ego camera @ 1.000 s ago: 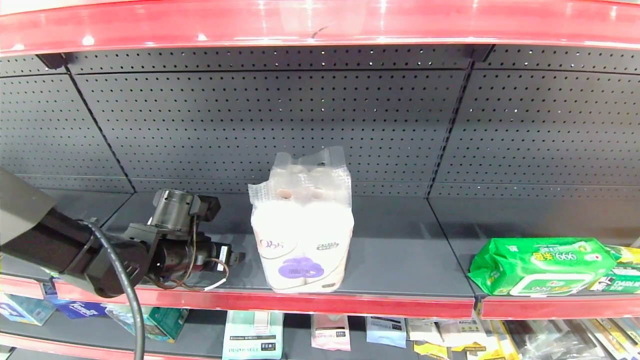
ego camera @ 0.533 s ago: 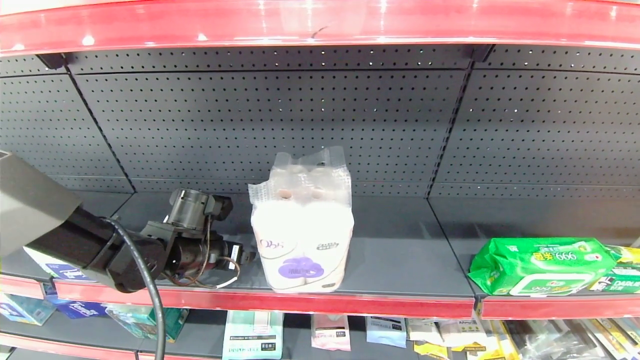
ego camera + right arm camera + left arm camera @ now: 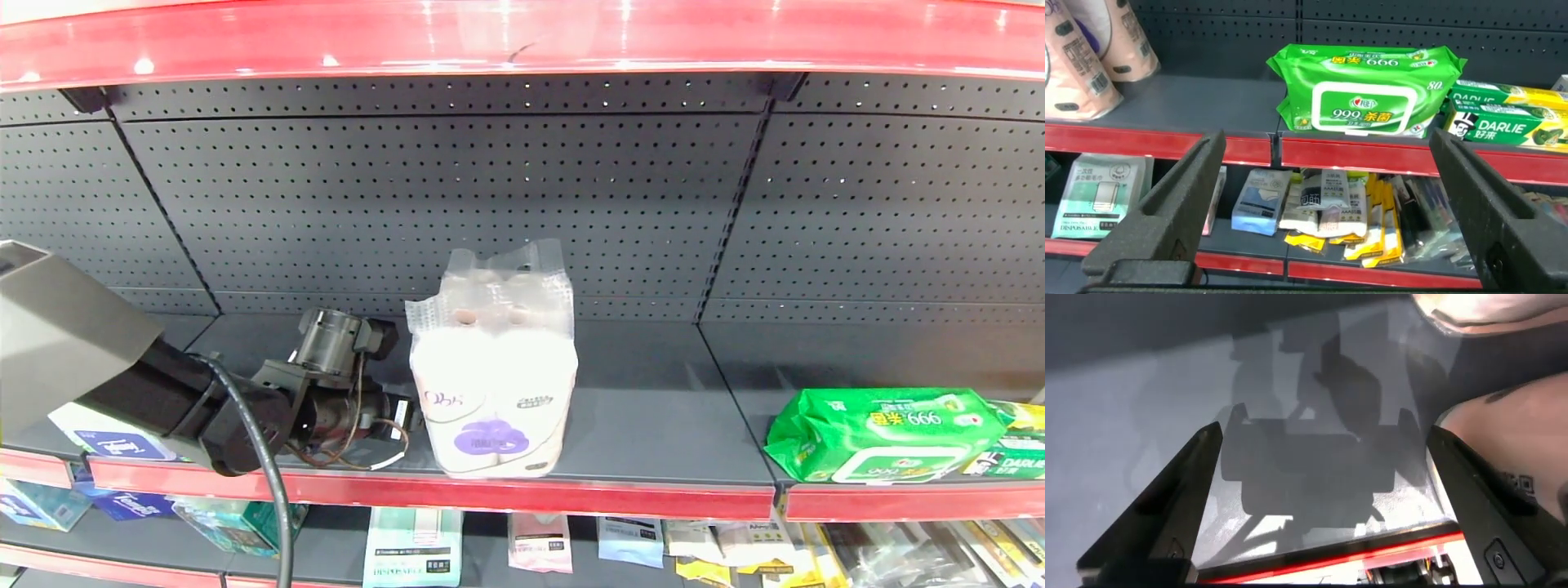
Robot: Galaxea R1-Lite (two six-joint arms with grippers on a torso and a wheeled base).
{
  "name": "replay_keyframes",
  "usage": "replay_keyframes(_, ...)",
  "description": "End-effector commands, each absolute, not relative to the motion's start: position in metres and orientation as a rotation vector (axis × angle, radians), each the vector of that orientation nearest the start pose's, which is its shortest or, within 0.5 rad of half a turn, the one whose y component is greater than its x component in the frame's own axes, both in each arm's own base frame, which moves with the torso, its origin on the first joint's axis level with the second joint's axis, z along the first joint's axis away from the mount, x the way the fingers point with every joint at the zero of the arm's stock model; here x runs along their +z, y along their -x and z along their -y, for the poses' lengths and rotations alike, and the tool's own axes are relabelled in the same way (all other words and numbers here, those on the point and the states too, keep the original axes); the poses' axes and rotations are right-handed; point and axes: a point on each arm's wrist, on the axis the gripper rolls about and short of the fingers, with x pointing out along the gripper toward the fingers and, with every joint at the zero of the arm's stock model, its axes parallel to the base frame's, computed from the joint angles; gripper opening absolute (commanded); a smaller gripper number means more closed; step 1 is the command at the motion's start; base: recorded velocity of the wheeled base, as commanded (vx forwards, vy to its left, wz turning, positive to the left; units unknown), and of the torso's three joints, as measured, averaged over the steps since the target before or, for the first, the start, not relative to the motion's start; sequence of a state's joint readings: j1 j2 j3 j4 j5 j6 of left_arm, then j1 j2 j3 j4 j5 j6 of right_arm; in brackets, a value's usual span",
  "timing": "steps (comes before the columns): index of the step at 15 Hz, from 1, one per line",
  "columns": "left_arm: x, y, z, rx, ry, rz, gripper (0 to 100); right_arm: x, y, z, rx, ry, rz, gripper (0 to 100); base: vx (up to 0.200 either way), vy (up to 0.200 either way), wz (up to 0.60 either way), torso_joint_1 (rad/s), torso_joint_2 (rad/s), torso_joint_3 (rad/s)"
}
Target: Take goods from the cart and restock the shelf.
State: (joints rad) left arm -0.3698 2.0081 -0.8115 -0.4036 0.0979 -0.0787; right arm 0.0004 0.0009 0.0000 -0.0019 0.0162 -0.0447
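toilet paper pack (image 3: 492, 392) stands upright on the shelf (image 3: 653, 425) near its front lip, printed face outward for display. left end effector (image 3: 1324, 441) is low over the shelf, just beside the pack's left side, fingers wide and empty; contact unclear. my guess is it's there to square the pack up. right end effector (image 3: 1327, 139) is wide and empty, facing the green wipes pack (image 3: 1360, 90).
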Motion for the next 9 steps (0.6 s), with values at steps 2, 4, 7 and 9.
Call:
replay_keyframes(2, 0.0632, -0.3138, 0.1220, -0.233, -0.111, -0.778, 100, 0.0758, 0.0227, -0.0003, 0.018, 0.046, 0.002, 100, 0.000, 0.000, 0.00, 0.000, 0.00, 0.000)
replay_keyframes(4, 0.0627, -0.3150, 0.1242, -0.238, -0.112, -0.776, 100, 0.0758, 0.0227, -0.0003, 0.018, 0.046, 0.002, 100, 0.000, 0.000, 0.00, 0.000, 0.00, 0.000)
replay_keyframes(7, 0.0619, -0.3154, 0.1277, -0.247, -0.116, -0.776, 100, 0.0757, 0.0227, -0.0003, 0.018, 0.044, 0.000, 100, 0.000, 0.000, 0.00, 0.000, 0.00, 0.000)
replay_keyframes(9, 0.0630, -0.3162, 0.1303, -0.253, -0.117, -0.770, 100, 0.0758, 0.0227, -0.0003, 0.018, 0.044, 0.002, 100, 0.000, 0.000, 0.00, 0.000, 0.00, 0.000)
